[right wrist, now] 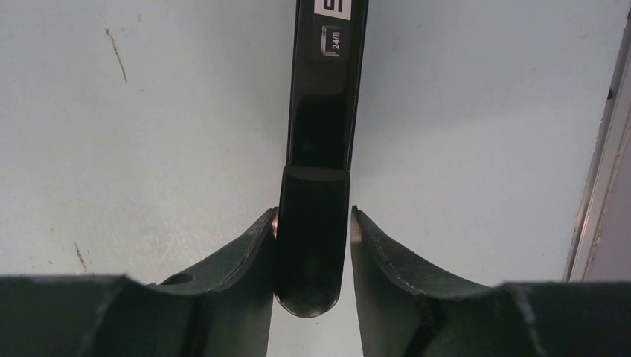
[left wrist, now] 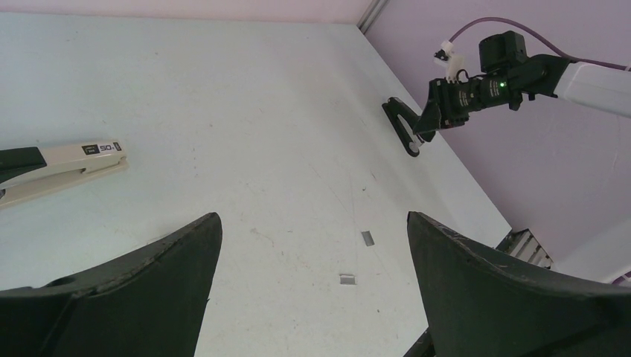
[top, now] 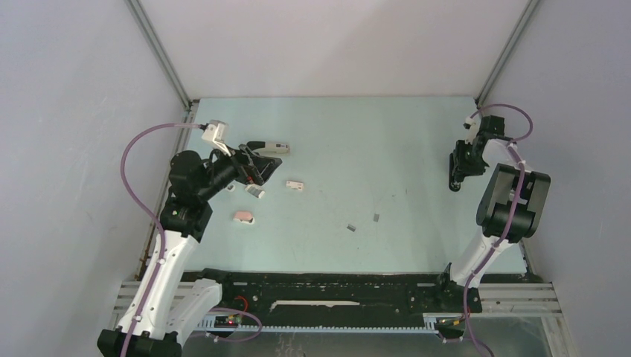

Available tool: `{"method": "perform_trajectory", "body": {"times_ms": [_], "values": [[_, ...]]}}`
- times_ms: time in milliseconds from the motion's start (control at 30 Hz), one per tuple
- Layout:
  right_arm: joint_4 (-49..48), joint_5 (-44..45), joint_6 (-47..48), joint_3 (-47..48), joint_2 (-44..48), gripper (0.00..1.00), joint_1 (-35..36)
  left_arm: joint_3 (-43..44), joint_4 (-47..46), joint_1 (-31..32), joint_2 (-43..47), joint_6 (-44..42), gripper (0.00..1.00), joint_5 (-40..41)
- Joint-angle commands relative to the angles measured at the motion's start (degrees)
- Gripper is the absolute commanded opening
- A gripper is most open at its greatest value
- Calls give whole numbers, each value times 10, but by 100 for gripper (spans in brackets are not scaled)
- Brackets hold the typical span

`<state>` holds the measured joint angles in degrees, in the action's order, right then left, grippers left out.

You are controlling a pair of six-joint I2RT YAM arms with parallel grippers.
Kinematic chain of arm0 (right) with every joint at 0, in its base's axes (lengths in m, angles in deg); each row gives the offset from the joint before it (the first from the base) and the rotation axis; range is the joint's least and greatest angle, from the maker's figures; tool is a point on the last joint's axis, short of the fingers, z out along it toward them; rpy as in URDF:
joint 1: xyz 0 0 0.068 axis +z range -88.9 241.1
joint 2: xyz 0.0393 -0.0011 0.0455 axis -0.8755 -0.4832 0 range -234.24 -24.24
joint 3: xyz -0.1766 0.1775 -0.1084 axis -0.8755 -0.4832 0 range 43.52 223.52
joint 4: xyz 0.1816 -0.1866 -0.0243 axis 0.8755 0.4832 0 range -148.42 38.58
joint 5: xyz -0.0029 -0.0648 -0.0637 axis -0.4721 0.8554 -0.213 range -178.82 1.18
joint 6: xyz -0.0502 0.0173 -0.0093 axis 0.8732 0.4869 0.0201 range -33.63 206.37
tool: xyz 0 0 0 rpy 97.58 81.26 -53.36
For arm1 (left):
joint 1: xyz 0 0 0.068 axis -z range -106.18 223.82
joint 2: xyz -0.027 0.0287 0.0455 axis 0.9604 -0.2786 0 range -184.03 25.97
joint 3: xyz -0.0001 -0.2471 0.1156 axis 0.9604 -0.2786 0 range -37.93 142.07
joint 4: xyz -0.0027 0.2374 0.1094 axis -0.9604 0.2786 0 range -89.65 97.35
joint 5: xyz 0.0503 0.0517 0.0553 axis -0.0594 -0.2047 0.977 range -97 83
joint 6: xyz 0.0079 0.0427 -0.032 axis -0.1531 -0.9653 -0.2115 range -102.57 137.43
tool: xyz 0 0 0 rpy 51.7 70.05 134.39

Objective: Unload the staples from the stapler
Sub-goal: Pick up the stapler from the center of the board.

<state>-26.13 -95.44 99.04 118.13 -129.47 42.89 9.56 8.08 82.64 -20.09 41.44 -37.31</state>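
Observation:
The black stapler (right wrist: pixel 321 111), marked 24/8, lies near the table's right edge (top: pixel 453 186). My right gripper (right wrist: pixel 312 223) straddles its rounded rear end. The left finger (right wrist: pixel 245 253) presses its side and the right finger's tip meets the other side. In the left wrist view the same stapler (left wrist: pixel 403 128) shows under the right gripper (left wrist: pixel 430 123). Two staples strips (top: pixel 351 227) (top: pixel 376 218) lie loose mid-table, seen too in the left wrist view (left wrist: pixel 367 238) (left wrist: pixel 347 280). My left gripper (top: pixel 253 172) hovers open at the left, holding nothing (left wrist: pixel 312 223).
A second stapler (top: pixel 266 148), pale on top with a black rear, lies beside the left gripper (left wrist: pixel 71 160). Small pale blocks (top: pixel 295 185) (top: pixel 243 216) (top: pixel 255 191) lie near the left arm. A metal rail (right wrist: pixel 599 178) borders the table close to the right gripper.

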Motion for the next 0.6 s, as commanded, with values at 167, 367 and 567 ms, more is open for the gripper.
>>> {"method": "perform_trajectory", "body": {"times_ms": [167, 367, 567], "values": [[9, -9, 6, 27, 0, 17, 1, -9, -24, -7, 7, 5, 100, -12], [15, -45, 27, 19, 47, 0, 2, -15, -39, -11, 9, 8, 100, -27], [16, -129, 32, -13, 123, 0, 2, -21, -61, -17, 5, 17, 100, -48]]}}
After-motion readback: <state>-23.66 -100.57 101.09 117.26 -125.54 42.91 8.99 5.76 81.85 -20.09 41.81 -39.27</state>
